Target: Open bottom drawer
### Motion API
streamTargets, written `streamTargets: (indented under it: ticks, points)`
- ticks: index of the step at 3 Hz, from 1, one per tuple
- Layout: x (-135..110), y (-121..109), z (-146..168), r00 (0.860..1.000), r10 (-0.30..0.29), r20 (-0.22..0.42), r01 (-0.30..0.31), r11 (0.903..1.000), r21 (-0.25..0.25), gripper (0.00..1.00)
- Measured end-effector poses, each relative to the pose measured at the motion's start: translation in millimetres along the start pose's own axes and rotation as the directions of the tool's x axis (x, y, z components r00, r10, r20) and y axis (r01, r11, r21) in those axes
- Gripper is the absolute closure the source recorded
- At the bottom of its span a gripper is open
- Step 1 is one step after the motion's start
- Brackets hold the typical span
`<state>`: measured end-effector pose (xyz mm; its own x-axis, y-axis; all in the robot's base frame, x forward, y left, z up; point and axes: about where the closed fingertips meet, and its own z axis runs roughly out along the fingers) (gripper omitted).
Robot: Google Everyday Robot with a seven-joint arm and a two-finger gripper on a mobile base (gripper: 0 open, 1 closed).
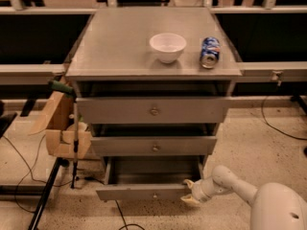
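A speckled pale floor (268, 143) runs under dark benches along the back wall, with black cables (276, 123) trailing across it. In the middle stands a grey cabinet (84, 87) with three drawers, each narrower than the one above. Its flat tabletop (120, 47) carries two things on the right half. The top drawer (153, 110) and middle drawer (153, 146) sit nearly flush. The bottom drawer (139, 192), lowest on the cabinet and just above the floor, is pulled out, its inside showing behind the front panel. The robot's white arm (235, 183) reaches in from the lower right. An open cardboard box stands beside the cabinet's left side. The white bowl (167, 47) stands upright, and the blue can (210, 52) lies just beside it to the right. The hand (187, 192) is at the right end of the bottom drawer's front, its two pale tips spread apart.
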<state>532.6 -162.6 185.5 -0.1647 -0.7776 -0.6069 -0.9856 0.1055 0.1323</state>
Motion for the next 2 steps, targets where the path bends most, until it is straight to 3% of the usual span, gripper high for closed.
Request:
streamTargets:
  ticks: [2]
  points:
    - [-3.3,-3.7,-3.3,1.0,0.0,0.001,0.0,1.0,0.0,1.0]
